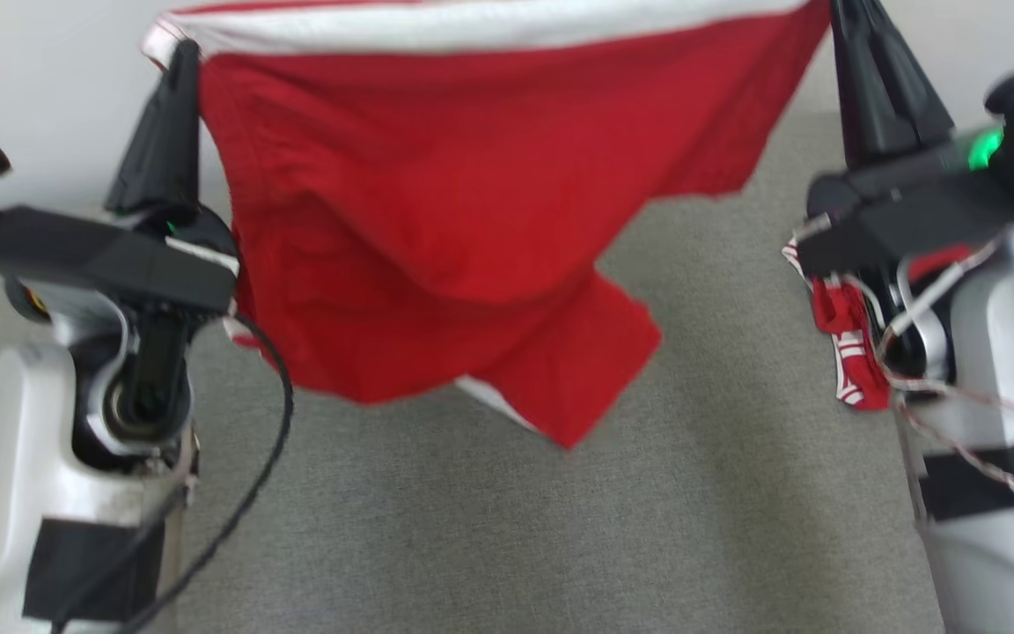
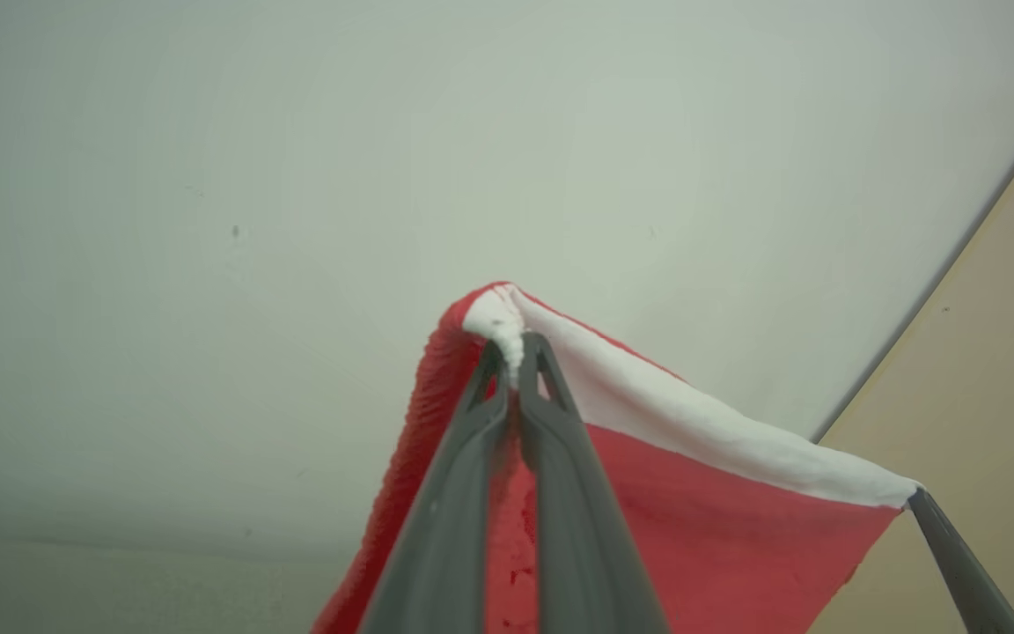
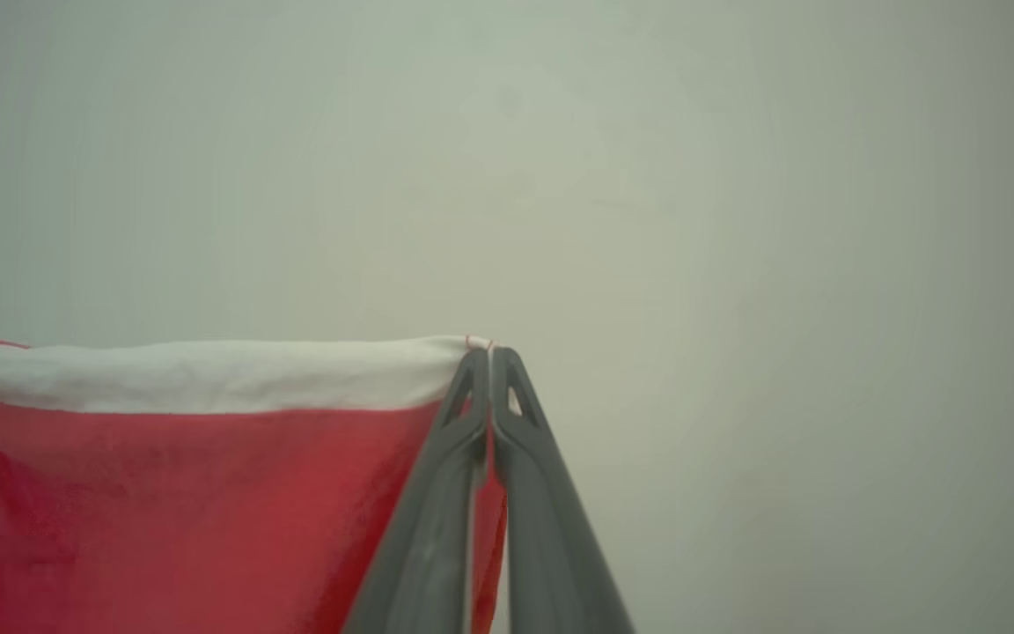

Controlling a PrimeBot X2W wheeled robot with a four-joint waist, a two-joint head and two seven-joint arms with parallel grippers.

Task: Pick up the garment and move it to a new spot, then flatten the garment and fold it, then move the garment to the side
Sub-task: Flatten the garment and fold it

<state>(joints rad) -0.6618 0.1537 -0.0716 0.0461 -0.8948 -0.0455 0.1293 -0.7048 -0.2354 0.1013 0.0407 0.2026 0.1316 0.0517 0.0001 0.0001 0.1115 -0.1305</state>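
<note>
Left gripper (image 2: 514,352) and right gripper (image 3: 490,357) each pinch a top corner of the garment (image 1: 437,220), stretched in the air over the grey surface (image 1: 736,493), so mid-move I'd say; next, lay it flat.

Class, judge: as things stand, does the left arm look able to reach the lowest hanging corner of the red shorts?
Probably not: the left tool is shut on the white band of the red shorts, holding them up; the hanging corner dangles below.

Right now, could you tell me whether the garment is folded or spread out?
Spread, not folded: the garment hangs in the air, its white band stretched between the left gripper and right gripper, both shut on it.
</note>
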